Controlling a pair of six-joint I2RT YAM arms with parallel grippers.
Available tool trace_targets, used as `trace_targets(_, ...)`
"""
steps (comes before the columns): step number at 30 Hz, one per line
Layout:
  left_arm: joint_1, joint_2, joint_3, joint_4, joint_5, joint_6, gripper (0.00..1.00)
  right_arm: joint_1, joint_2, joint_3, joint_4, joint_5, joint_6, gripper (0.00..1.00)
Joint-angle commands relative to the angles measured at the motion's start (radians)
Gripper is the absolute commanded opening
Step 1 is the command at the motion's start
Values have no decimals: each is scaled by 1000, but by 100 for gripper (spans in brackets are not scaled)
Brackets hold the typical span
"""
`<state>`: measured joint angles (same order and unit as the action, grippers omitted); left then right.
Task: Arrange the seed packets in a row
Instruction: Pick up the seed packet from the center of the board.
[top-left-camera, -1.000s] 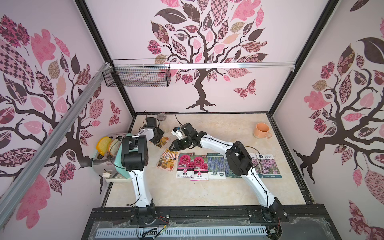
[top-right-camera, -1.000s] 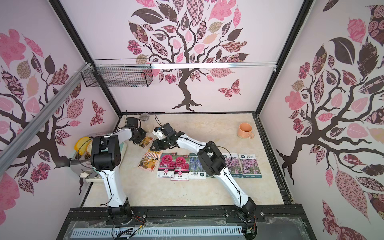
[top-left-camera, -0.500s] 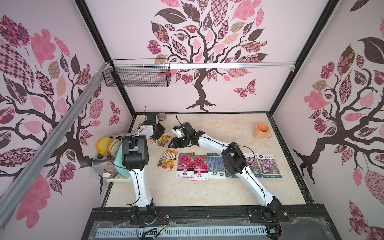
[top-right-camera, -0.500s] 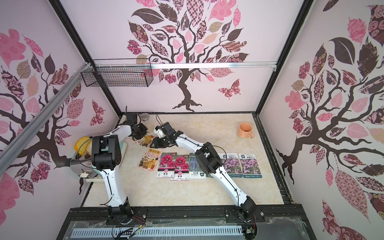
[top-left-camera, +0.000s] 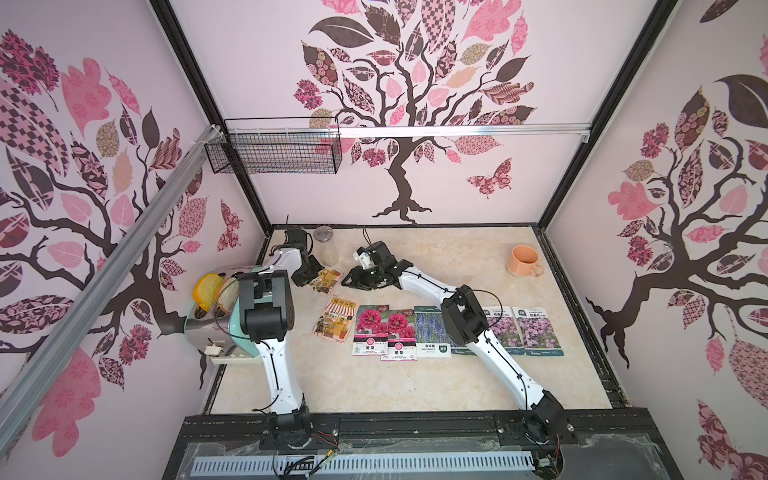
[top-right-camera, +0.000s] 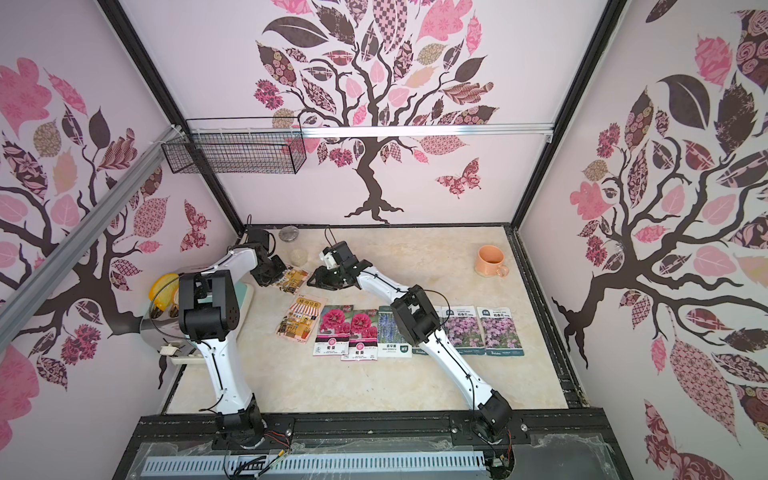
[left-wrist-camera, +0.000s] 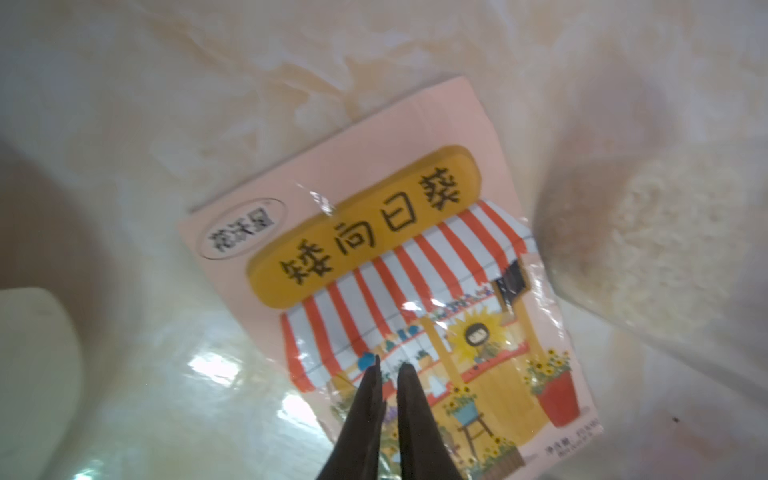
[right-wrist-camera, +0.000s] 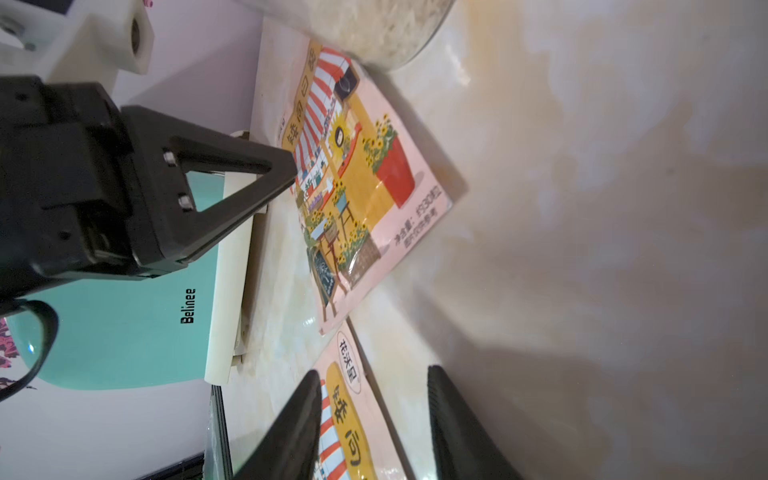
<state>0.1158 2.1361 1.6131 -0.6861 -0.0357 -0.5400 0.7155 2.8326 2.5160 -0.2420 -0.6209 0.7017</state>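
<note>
A loose orange cartoon-shop seed packet (top-left-camera: 326, 280) (top-right-camera: 294, 279) (left-wrist-camera: 395, 266) (right-wrist-camera: 353, 187) lies askew at the back left. My left gripper (top-left-camera: 312, 284) (top-right-camera: 277, 281) (left-wrist-camera: 390, 368) is shut, its tips resting on that packet's lower half. My right gripper (top-left-camera: 353, 284) (top-right-camera: 318, 283) (right-wrist-camera: 374, 370) hovers open just right of it, holding nothing. In front runs a row: an orange packet (top-left-camera: 336, 319) (right-wrist-camera: 349, 415), two red-pink ones (top-left-camera: 370, 330) (top-left-camera: 399, 334), a lavender one (top-left-camera: 430, 332), and two pink-purple ones (top-left-camera: 503, 330) (top-left-camera: 538, 330). My right arm hides part of the row.
A glass jar of grains (top-left-camera: 328, 251) (left-wrist-camera: 665, 249) stands right behind the loose packet, its lid (top-left-camera: 323, 233) on top. A teal toaster (top-left-camera: 220, 320) (right-wrist-camera: 124, 332) sits at the left edge, an orange mug (top-left-camera: 523, 261) at the back right, and a wire basket (top-left-camera: 274, 145) on the wall.
My left gripper and the loose orange packet have shifted slightly. The right arm's elbow has swung a little to the left.
</note>
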Motion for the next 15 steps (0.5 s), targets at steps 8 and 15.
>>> trace_targets(8,-21,131,46,-146,-128,66,12,-4,103,94,11,9,85,45)
trace_targets(15,-56,106,12,-211,-99,80,12,-3,116,94,32,6,105,44)
